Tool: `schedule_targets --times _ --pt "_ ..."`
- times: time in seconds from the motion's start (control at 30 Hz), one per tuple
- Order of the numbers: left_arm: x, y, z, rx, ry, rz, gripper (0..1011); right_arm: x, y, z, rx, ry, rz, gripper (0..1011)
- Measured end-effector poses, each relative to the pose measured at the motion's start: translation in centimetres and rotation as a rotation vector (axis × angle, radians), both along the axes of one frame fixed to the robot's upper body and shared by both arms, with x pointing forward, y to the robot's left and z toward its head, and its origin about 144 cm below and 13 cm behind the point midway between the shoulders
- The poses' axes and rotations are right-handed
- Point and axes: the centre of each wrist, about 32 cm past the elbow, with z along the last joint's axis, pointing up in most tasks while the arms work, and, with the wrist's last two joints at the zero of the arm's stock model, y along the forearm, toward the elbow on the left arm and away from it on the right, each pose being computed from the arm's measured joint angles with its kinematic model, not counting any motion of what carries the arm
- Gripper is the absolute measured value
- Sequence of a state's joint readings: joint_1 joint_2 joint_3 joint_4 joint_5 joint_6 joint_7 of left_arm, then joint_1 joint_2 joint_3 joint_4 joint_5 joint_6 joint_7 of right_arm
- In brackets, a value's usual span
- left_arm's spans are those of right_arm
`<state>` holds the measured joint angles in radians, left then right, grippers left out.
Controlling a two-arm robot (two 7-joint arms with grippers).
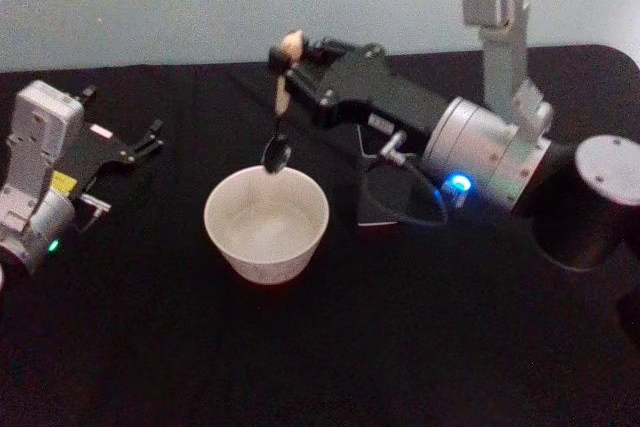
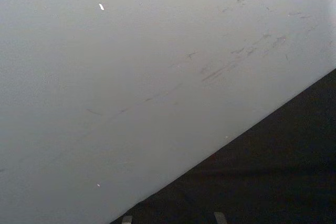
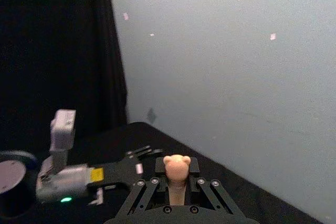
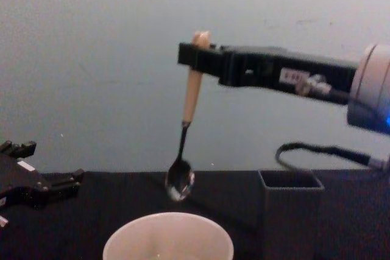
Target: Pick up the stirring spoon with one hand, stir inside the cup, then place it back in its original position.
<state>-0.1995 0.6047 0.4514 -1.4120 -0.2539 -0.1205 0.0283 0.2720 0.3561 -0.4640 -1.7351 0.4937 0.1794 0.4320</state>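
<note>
The right gripper (image 1: 284,72) reaches in from the right side, high above the black table (image 1: 300,367). Its long black body lies almost level in front of the silver wrist with the blue light. The fingers are closed onto the stirring spoon (image 1: 280,117) and pinch the cream handle just under the bear-head knob. In the right wrist view the knob stands up between the two fingers (image 3: 152,182) of the gripper (image 3: 176,184).

The spoon (image 4: 192,98) hangs down from this grip, so all of it except the knob is below the fingers. Its long axis is nearly vertical – knob on top, thin metal neck under the handle, shiny bowl at the lowest end. In the chest view it leans a little, with the bowl end somewhat more to the left than the knob.

The bowl of the spoon is in the air over the far part of the cup (image 1: 250,257). In the chest view it shows above the cup's (image 4: 140,229) rim with a small gap, not inside the cup. A dark square holder box (image 4: 291,211) stands just to the right of the cup, under the arm.

The left gripper (image 1: 150,139) rests low at the left side of the table, well apart from the cup – its fingers stand apart and hold nothing.
</note>
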Motion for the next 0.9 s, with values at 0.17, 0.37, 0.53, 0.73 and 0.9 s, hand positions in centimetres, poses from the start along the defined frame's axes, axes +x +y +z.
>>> schedule_targets --times 0.17,0.37,0.53,0.73,0.9 --pt "0.0 0.0 0.0 0.0 0.0 0.0 1001 0.0 0.5 -1.6 -0.006 0.009 0.039 229" --pt "0.0 0.0 0.0 0.0 0.0 0.0 1001 0.2 0.8 -3.2 -0.017 0.018 0.061 229" --pt "0.0 0.0 0.0 0.0 0.0 0.0 1001 0.6 0.8 -4.7 -0.017 0.007 0.083 228" --pt "0.0 0.0 0.0 0.0 0.0 0.0 1001 1.0 0.9 -6.0 -0.025 -0.004 0.091 228" --pt "0.0 0.0 0.0 0.0 0.0 0.0 1001 1.4 1.0 -7.0 -0.043 -0.007 0.085 229"
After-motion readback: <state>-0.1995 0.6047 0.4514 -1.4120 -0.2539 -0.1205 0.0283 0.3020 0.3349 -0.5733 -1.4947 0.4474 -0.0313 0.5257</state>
